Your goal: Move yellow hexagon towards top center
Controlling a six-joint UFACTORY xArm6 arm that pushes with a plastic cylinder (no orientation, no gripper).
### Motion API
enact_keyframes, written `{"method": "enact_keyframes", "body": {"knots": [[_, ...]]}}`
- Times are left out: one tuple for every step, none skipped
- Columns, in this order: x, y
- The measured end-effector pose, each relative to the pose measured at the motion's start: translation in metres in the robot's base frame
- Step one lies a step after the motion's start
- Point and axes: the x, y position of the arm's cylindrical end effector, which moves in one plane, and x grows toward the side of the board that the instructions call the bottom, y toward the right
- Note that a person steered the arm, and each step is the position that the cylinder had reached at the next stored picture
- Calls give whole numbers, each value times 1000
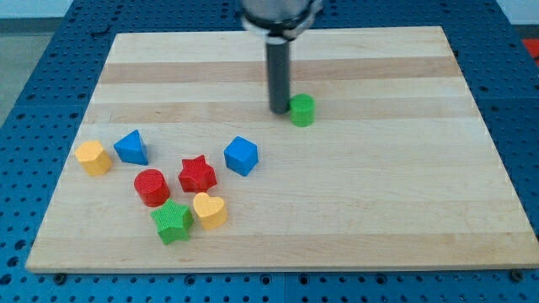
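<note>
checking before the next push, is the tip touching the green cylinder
Cannot tell. In the camera view my tip sits right at the left edge of the green cylinder, with no clear gap and no plain contact visible.

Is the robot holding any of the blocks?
No, nothing is held. My tip only pushes, and it sits just left of the green block, far from the yellow hexagon.

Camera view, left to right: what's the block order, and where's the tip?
yellow hexagon → blue triangle → red cylinder → green star → blue cube → my tip → green cylinder. Red star and yellow heart sit nearly one above the other, so omitted.
</note>
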Motion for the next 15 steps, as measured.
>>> {"method": "enact_keyframes", "body": {"knots": [[-16,16],[-37,-39],[-37,-139],[-2,-241],[43,-288],[80,-320],[89,-320],[132,-320],[158,-319],[157,-303],[141,-288],[116,-284],[90,-277],[68,-267],[65,-267]]}}
